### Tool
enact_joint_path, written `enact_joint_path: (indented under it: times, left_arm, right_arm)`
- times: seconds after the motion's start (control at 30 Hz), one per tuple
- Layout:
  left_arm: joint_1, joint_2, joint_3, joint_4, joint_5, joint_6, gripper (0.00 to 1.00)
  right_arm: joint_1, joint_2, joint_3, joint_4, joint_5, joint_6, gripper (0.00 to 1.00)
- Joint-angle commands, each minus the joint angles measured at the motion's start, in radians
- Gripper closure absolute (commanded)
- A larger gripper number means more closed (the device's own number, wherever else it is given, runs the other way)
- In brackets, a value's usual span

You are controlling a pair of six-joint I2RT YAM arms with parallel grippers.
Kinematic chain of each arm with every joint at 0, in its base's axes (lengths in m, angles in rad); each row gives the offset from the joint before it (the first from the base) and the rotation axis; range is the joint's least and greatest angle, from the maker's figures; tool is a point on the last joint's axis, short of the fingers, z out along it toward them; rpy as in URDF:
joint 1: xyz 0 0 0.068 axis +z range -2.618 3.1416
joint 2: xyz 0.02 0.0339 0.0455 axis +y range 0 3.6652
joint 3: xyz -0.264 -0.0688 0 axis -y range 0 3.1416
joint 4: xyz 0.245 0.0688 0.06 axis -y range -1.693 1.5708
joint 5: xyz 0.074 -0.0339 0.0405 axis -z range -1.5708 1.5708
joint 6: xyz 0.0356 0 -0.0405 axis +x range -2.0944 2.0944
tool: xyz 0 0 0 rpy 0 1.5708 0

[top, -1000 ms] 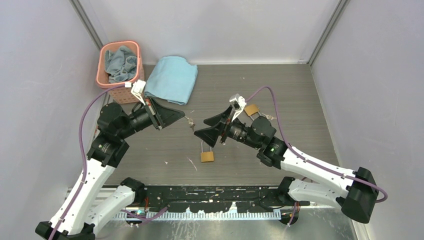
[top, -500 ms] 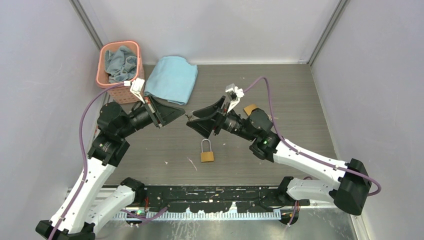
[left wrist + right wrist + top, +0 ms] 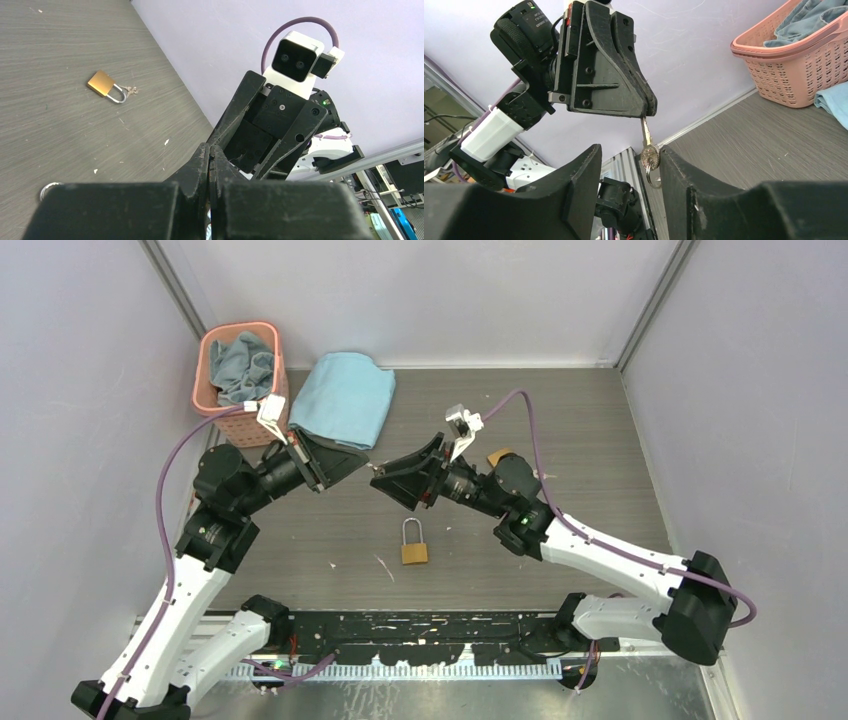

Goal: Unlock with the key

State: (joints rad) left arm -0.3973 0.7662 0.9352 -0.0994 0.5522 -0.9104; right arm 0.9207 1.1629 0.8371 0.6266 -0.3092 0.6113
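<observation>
Left gripper [image 3: 649, 111] clamped shut on the key [image 3: 646, 134] blade, so the key hangs in the air, bow and ring down. Right gripper [image 3: 629, 152] has its fingers apart either side of the bow, one finger just beside it. Padlock [image 3: 415, 545] lies on the table [image 3: 600, 440] below; second padlock [image 3: 102, 83] sits farther back.

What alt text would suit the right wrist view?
The left hand pinches a key by its blade, bow and ring hanging between the parted fingers of the right hand. A pink basket of blue cloth stands behind.
</observation>
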Motion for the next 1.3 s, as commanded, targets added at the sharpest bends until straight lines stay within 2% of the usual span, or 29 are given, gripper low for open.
enact_joint_path:
  times: [0.0,0.23,0.37,0.47,0.6,0.8,1.03,1.2,1.27]
  left_arm:
    - [-0.003,-0.008,0.003,0.091,-0.018,-0.006,1.0]
    - [-0.003,-0.007,-0.01,0.093,-0.025,-0.014,1.0]
    - [-0.003,-0.008,-0.014,0.094,-0.023,-0.016,1.0]
    - [-0.003,-0.008,-0.014,0.118,-0.025,-0.018,1.0]
    - [-0.003,-0.011,-0.016,0.119,-0.026,-0.018,1.0]
    - [-0.003,-0.01,-0.024,0.124,-0.029,-0.019,1.0]
    - [-0.004,-0.019,-0.034,0.121,-0.029,-0.016,1.0]
    - [-0.003,-0.046,-0.055,0.103,-0.028,0.017,0.99]
    - [-0.003,-0.063,-0.06,0.054,-0.027,0.044,0.86]
  right_arm:
    - [-0.003,0.002,0.049,0.077,-0.026,0.018,0.5]
    - [-0.003,0.014,0.057,0.073,-0.03,0.017,0.52]
    - [-0.003,0.025,0.062,0.068,-0.017,0.013,0.44]
    - [-0.003,0.029,0.069,0.057,-0.008,0.006,0.43]
    - [-0.004,0.034,0.077,0.044,-0.009,0.001,0.51]
    - [-0.003,0.037,0.082,0.025,-0.006,-0.002,0.77]
    - [-0.002,0.033,0.085,-0.004,0.011,-0.009,0.98]
    - [-0.003,0.019,0.081,-0.046,0.026,-0.022,0.99]
    - [-0.003,-0.004,0.07,-0.083,0.027,-0.034,0.99]
